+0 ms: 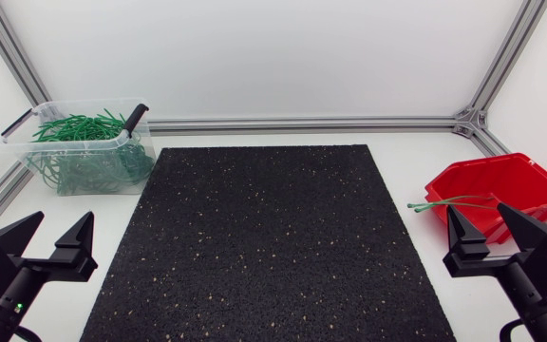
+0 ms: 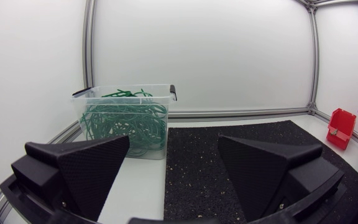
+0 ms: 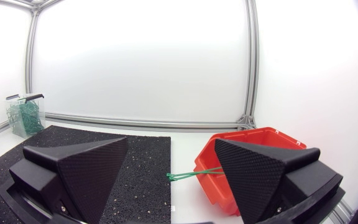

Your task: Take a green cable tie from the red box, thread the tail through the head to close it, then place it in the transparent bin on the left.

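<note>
Five entries on the white table (image 1: 406, 157), listed from the left.

1. Transparent bin (image 1: 65, 142): far left corner of the table, just off the mat's far left corner. It is lidless, with a black clip handle (image 1: 136, 116) at each end. It holds a tangle of green ties (image 1: 84, 128), curved in loops and piled up to the rim. In the left wrist view the bin (image 2: 123, 90) stands ahead of the gripper, on its left-finger side.

2. Left gripper (image 1: 66, 220): near left edge of the table, beside the mat and well short of the bin. The jaws are spread wide with nothing between them. The left wrist view shows the same gripper (image 2: 173, 140), with bare table and mat edge in the gap.

3. Black speckled mat (image 1: 264, 237): covers the middle of the table from the near edge almost to the back rail.

4. Red box (image 1: 490, 163): right side of the table, off the mat, its open face tilted towards the middle. Two green cable ties lie half in it, their head ends sticking out over the front lip towards the mat. The right wrist view shows the ties (image 3: 188, 175) reaching from the box (image 3: 253, 132) across white table, stopping about at the mat's edge.

5. Right gripper (image 1: 475, 211): near right edge, just on the near side of the box. The jaws are wide apart and hold nothing, and the ties are ahead of them, untouched. The right wrist view (image 3: 170, 142) agrees.
</note>
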`<state>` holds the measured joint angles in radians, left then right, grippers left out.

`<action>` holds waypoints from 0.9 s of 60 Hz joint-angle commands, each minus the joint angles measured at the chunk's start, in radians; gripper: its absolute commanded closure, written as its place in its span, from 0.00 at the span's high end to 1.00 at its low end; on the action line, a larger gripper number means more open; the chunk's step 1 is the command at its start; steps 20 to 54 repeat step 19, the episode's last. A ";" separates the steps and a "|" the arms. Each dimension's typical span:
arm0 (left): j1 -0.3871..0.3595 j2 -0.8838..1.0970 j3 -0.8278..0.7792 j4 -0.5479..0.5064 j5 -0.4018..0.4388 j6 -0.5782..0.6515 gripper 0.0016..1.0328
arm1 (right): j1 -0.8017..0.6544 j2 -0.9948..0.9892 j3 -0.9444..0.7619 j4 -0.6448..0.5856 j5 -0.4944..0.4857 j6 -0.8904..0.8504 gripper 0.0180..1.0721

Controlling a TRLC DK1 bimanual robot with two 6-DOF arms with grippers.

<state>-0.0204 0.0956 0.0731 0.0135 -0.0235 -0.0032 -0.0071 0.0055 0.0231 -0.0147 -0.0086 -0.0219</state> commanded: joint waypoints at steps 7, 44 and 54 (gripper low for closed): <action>0.020 -0.096 -0.073 -0.014 0.023 0.003 0.96 | 0.007 -0.006 -0.023 0.015 0.009 0.022 0.97; 0.020 -0.096 -0.073 -0.014 0.023 0.003 0.96 | 0.007 -0.006 -0.023 0.015 0.009 0.022 0.97; 0.020 -0.096 -0.073 -0.014 0.023 0.003 0.96 | 0.007 -0.006 -0.023 0.015 0.009 0.022 0.97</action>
